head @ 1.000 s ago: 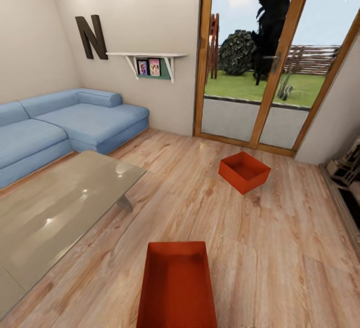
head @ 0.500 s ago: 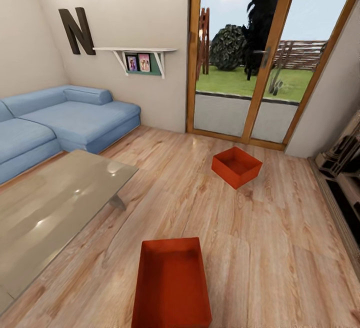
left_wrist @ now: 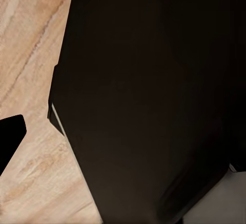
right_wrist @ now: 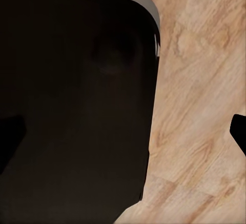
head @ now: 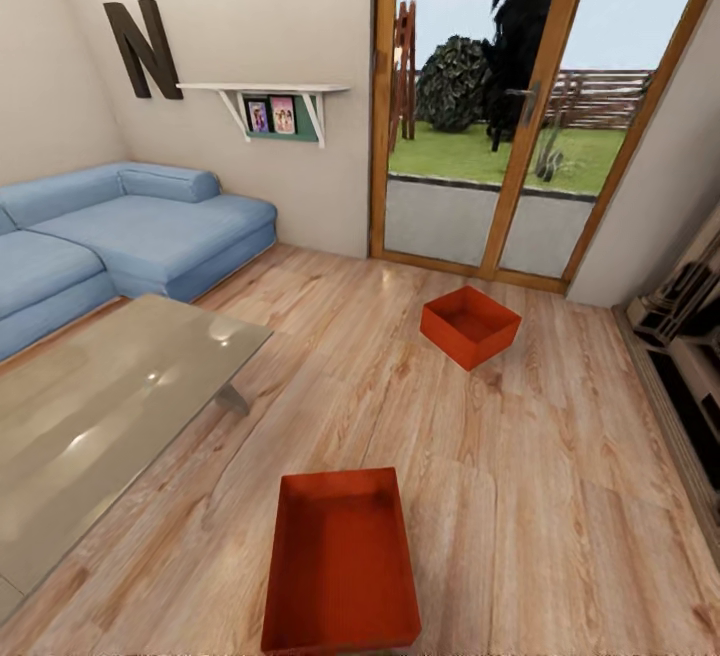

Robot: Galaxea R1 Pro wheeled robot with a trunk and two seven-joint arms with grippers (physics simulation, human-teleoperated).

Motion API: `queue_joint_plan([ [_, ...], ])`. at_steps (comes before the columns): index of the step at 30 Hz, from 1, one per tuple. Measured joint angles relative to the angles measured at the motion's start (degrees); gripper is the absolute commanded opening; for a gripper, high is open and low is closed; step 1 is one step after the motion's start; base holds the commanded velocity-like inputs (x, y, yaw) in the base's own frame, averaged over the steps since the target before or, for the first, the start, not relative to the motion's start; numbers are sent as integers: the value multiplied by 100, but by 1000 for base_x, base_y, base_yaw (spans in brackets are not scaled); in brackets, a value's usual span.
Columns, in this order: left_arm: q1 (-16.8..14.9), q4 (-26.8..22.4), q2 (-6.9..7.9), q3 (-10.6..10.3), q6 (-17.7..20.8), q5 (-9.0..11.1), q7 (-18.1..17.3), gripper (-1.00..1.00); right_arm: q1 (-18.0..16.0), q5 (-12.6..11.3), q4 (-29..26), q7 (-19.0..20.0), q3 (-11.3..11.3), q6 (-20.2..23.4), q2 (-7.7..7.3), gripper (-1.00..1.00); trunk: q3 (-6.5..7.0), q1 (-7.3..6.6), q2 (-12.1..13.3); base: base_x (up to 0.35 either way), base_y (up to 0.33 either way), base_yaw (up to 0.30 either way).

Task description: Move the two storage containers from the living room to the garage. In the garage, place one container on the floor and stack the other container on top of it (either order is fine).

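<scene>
We're in the living room: one storage container (head: 342,563) sits right below us on the wood floor (head: 520,496), the other (head: 470,325) near the glass doors (head: 480,136). Can't tell how our jaws stand. We'd square up and grip opposite walls evenly.

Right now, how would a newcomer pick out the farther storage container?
Find the wood-framed glass doors onto the garden. On the plank floor just before them sits an open orange-red bin. Unlike its twin nearest the camera, it sits turned cornerwise.
</scene>
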Motion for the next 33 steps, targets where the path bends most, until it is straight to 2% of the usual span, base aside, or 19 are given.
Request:
queue_joint_plan([
  [12, 0, -4, 107, -36, -3, -48, 0, 100, 0, 1, 0, 12, 0, 0, -4, 100, -111, 0, 0, 0, 0, -1],
  [33, 0, -8, 112, -35, -4, -60, 0, 100, 0, 1, 0, 13, 0, 0, 3, 100, -305, 0, 0, 0, 0, 6],
])
